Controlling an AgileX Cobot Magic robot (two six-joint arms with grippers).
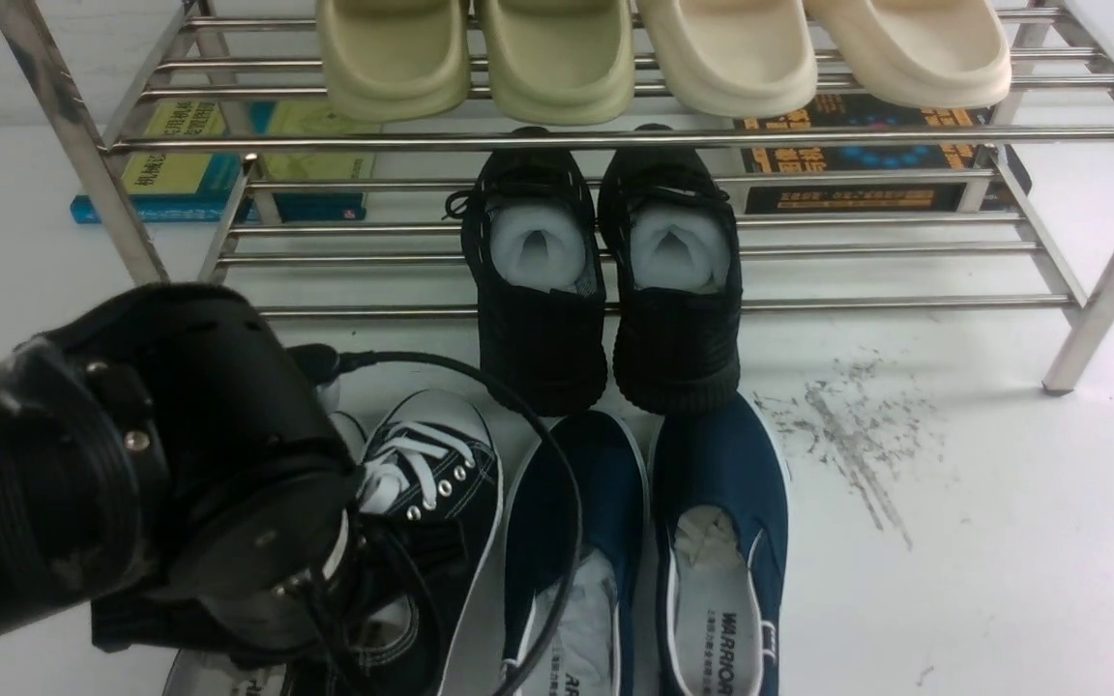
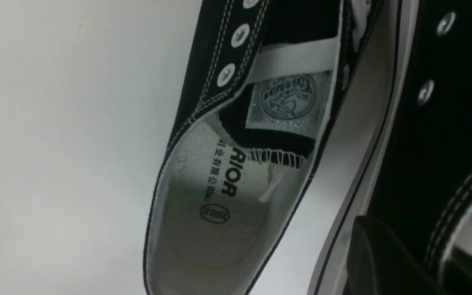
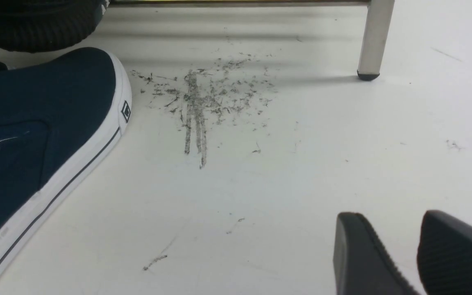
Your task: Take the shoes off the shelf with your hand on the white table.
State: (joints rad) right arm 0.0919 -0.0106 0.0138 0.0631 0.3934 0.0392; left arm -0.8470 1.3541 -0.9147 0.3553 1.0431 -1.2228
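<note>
The two black canvas sneakers are off the shelf (image 1: pixel 615 138), on the white table (image 1: pixel 1002 541) at the front left. One sneaker (image 1: pixel 431 464) shows its white laces; the other (image 1: pixel 219 681) is mostly hidden under my left arm (image 1: pixel 131 464). In the left wrist view one sneaker (image 2: pixel 219 205) lies open-side up. My left gripper (image 2: pixel 416 250) is shut on the side wall of the second sneaker (image 2: pixel 445 123), one finger (image 2: pixel 383 262) outside it. My right gripper (image 3: pixel 391 223) is empty, jaws slightly apart, low over the bare table.
Black knit shoes (image 1: pixel 605 319) sit on the lower tier, heels hanging out. Navy slip-ons (image 1: pixel 644 541) lie beside the sneakers, also in the right wrist view (image 3: pixel 35 123). Slippers (image 1: pixel 654 58) are on the top tier, books (image 1: pixel 219 164) behind. Grey scuffs (image 1: pixel 847 435) and a shelf leg (image 3: pixel 373 41) are on the right.
</note>
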